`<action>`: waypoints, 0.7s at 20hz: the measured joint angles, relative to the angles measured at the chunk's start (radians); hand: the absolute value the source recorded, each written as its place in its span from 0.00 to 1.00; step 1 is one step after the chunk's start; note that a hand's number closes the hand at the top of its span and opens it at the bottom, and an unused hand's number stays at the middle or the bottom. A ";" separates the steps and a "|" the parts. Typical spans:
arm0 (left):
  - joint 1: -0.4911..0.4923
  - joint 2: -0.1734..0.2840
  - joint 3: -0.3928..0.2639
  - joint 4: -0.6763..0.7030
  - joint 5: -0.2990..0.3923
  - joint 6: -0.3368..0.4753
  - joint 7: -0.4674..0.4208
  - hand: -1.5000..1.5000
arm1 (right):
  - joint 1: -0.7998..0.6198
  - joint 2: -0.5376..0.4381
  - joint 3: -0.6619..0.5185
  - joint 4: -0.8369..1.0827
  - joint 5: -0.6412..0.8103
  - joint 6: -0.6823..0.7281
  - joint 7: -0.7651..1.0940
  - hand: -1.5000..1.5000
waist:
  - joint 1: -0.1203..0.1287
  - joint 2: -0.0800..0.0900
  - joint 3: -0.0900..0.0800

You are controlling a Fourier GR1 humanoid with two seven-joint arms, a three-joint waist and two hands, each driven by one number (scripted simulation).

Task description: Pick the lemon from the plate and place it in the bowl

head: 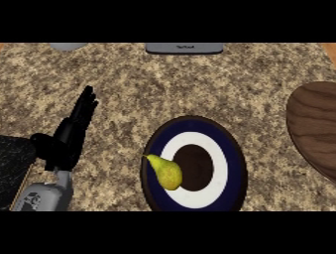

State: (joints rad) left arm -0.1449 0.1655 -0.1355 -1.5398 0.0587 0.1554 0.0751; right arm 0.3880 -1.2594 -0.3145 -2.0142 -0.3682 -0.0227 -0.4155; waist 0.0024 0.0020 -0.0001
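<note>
Lemon (164, 171) on plate (233, 163); left hand (69, 135) fingers straight, apart; appliance (184, 48) writing illegible.

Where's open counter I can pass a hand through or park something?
Bare counter runs wide between the plate, the grey object at the far edge and the wooden bowl. A narrower strip lies between the left hand and the plate. The lemon sits on the plate's left side.
</note>
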 measured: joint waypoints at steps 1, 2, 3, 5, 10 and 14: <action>-0.012 -0.010 -0.007 0.009 -0.004 0.001 0.000 0.50 | -0.021 0.010 0.024 0.037 0.028 -0.006 -0.012 1.00 | 0.004 0.001 0.000; -0.014 -0.013 -0.007 0.009 -0.007 0.001 0.002 0.50 | -0.045 0.013 0.033 0.083 0.042 0.007 -0.023 1.00 | 0.007 0.002 0.000; -0.019 -0.015 -0.011 0.006 -0.013 0.003 0.007 0.50 | -0.074 0.014 0.044 0.134 0.050 0.018 -0.031 1.00 | 0.011 0.003 0.000; -0.035 -0.023 -0.013 0.012 -0.016 0.000 0.010 0.50 | -0.150 0.030 0.107 0.210 0.088 0.013 -0.035 1.00 | 0.021 0.005 0.001; -0.042 -0.026 -0.007 0.016 -0.021 -0.012 0.005 0.50 | -0.325 0.114 0.245 0.415 0.229 -0.006 -0.088 1.00 | 0.032 0.007 0.001; -0.042 -0.036 -0.013 0.011 -0.030 -0.012 0.014 0.50 | -0.491 0.189 0.334 0.623 0.333 0.013 -0.128 1.00 | 0.040 0.008 0.001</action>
State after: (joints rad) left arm -0.1867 0.1296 -0.1489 -1.5290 0.0291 0.1434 0.0891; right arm -0.1029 -1.0709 0.0195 -1.3913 -0.0355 -0.0097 -0.5431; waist 0.0420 0.0097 0.0013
